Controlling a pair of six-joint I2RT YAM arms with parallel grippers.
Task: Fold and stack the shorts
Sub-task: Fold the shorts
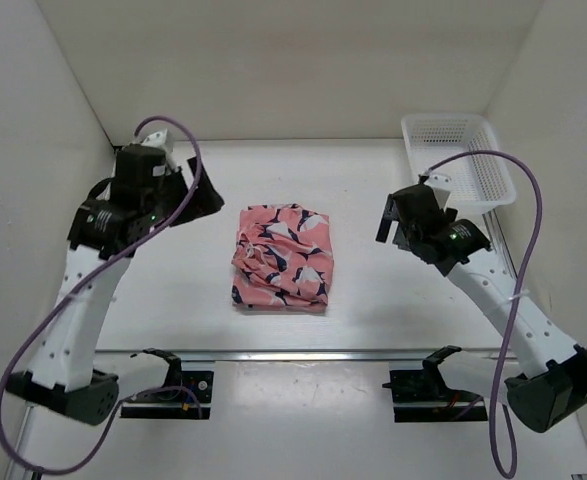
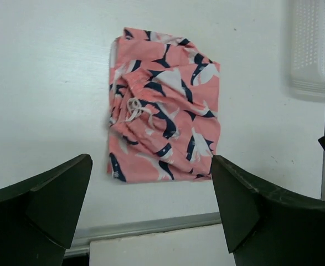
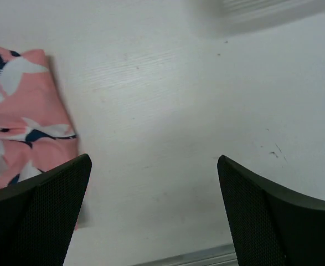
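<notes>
The salmon-pink shorts [image 1: 282,258] with navy-and-white shark shapes lie folded in a compact bundle at the middle of the table. They show whole in the left wrist view [image 2: 163,133], the white drawstring on top, and their edge shows at the left of the right wrist view [image 3: 18,119]. My left gripper [image 1: 201,192] hangs open and empty above the table, left of the shorts; its jaws stand wide apart [image 2: 151,208]. My right gripper [image 1: 395,218] hangs open and empty to the right of the shorts [image 3: 154,213].
A white plastic mesh basket [image 1: 460,158] stands at the back right, behind the right arm; it also shows in the left wrist view [image 2: 314,47]. A metal rail [image 1: 293,353] runs along the table's near edge. White walls close in the left, back and right.
</notes>
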